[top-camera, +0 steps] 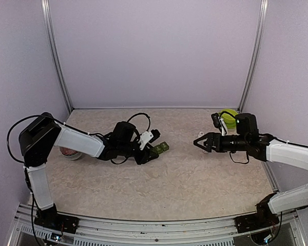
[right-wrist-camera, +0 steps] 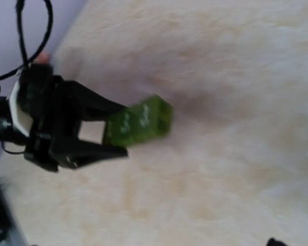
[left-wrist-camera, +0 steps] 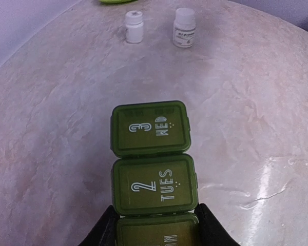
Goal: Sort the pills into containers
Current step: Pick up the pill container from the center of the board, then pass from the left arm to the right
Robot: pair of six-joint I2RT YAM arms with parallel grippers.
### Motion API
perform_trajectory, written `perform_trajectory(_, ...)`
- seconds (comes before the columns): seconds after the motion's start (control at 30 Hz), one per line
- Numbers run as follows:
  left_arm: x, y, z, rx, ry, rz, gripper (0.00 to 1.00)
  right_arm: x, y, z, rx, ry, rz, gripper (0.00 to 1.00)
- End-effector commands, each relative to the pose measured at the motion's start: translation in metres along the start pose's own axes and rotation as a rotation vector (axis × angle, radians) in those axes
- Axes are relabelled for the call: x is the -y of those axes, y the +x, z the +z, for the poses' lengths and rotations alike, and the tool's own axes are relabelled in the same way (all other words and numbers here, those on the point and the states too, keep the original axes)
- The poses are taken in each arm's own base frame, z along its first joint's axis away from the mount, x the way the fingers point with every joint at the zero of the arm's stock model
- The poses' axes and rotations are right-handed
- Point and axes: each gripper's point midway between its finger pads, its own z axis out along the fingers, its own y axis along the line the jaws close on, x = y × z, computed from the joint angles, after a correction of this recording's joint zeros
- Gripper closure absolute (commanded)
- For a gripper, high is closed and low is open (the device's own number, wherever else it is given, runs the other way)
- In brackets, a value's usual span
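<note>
Three joined containers (left-wrist-camera: pixel 153 169) sit clamped by left claw (left-wrist-camera: pixel 156 225).

Dark green plastic three-compartment strip (left-wrist-camera: pixel 153 169): lids closed, held above worktop (left-wrist-camera: pixel 256 128), labels 2 TUES, 3 WED legible; near end pinched in my left gripper (left-wrist-camera: pixel 156 228).

Soft, even light filled the top view, leaving only faint shadows under the arms on the table (top-camera: pixel 195 179). The left wrist view was sharp on the containers (left-wrist-camera: pixel 154 179), with a pale patch of glare on the tabletop at lower right and its far edge bowed by the lens. The right wrist view was blurred throughout and washed out.
</note>
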Motion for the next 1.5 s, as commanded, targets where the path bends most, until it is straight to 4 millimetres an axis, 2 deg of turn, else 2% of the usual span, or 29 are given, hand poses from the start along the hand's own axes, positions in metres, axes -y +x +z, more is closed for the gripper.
perform_trajectory(0.0,0.036,-0.038,-0.014,0.109,0.033,0.075,0.77,-0.02,0.01,0.013,-0.039,-0.121,0.052,0.06)
perform_trajectory(0.1,0.057,-0.049,-0.021,0.138,0.049,0.106,0.76,-0.022,0.016,0.021,-0.064,-0.141,0.076,0.07)
perform_trajectory(0.27,0.086,-0.056,-0.03,0.165,0.059,0.176,0.76,-0.029,0.03,0.034,-0.128,-0.184,0.103,0.09)
perform_trajectory(0.5,0.106,-0.06,-0.037,0.193,0.08,0.222,0.76,-0.038,0.048,0.045,-0.201,-0.249,0.148,0.12)
perform_trajectory(0.97,0.127,-0.069,-0.037,0.215,0.096,0.277,0.76,-0.071,0.072,0.069,-0.313,-0.383,0.205,0.18)
perform_trajectory(1.2,0.128,-0.069,-0.039,0.218,0.099,0.282,0.76,-0.077,0.083,0.071,-0.364,-0.433,0.246,0.32)
perform_trajectory(1.47,0.129,-0.068,-0.043,0.224,0.105,0.291,0.76,-0.083,0.084,0.067,-0.376,-0.477,0.254,0.42)
